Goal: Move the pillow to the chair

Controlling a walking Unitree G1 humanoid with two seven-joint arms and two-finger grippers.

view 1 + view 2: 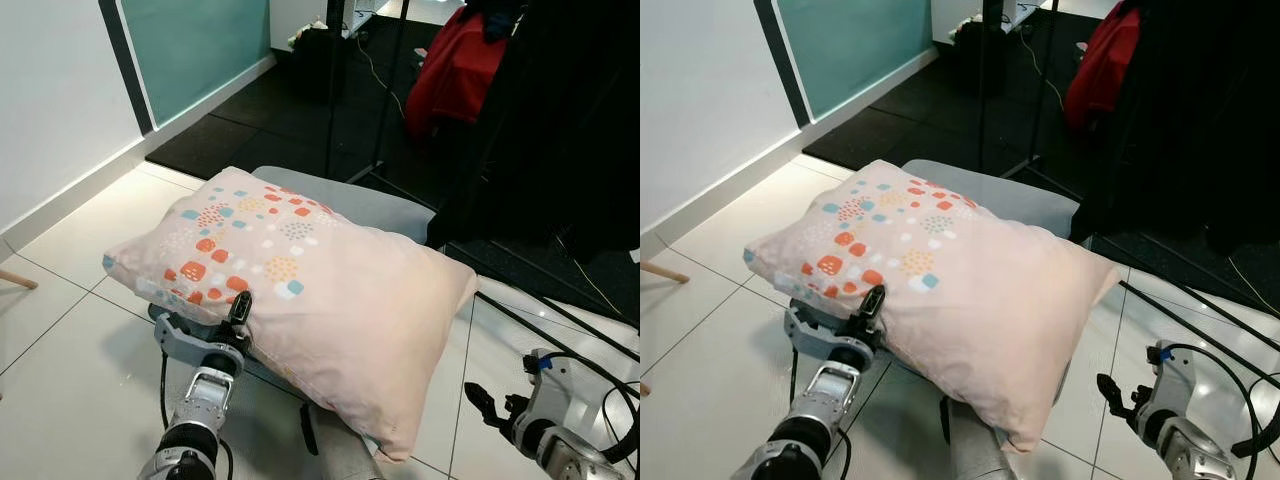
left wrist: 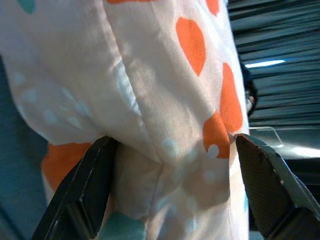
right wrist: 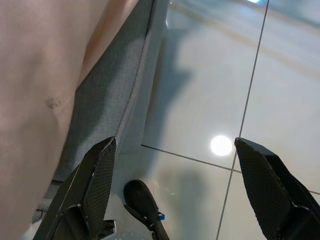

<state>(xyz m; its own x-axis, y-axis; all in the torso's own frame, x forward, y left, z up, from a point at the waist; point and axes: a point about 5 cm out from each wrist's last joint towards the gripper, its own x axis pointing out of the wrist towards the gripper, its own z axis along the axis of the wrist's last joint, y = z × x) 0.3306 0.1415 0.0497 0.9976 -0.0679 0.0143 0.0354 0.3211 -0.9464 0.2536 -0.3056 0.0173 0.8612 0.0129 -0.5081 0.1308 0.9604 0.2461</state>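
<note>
A pale pink pillow [image 1: 320, 280] with orange and teal spots at one end lies across the grey seat of a chair [image 1: 385, 205] and overhangs its near edge. My left gripper [image 1: 238, 315] is at the pillow's near left edge. In the left wrist view its fingers [image 2: 85, 190] stand wide apart with the pillow's seam [image 2: 150, 150] bulging between them. My right gripper [image 1: 485, 405] hangs open over the floor to the right of the chair, with nothing between its fingers [image 3: 90, 185]. The grey seat edge [image 3: 115, 100] and the pillow [image 3: 35, 75] lie beside it.
White tiled floor [image 1: 80, 250] surrounds the chair. Black stand poles [image 1: 385, 90] and cables [image 1: 560, 320] run behind and to the right. A red cloth [image 1: 455, 70] hangs at the back over a black mat [image 1: 250, 120]. A chair foot [image 3: 142, 202] sits below the seat.
</note>
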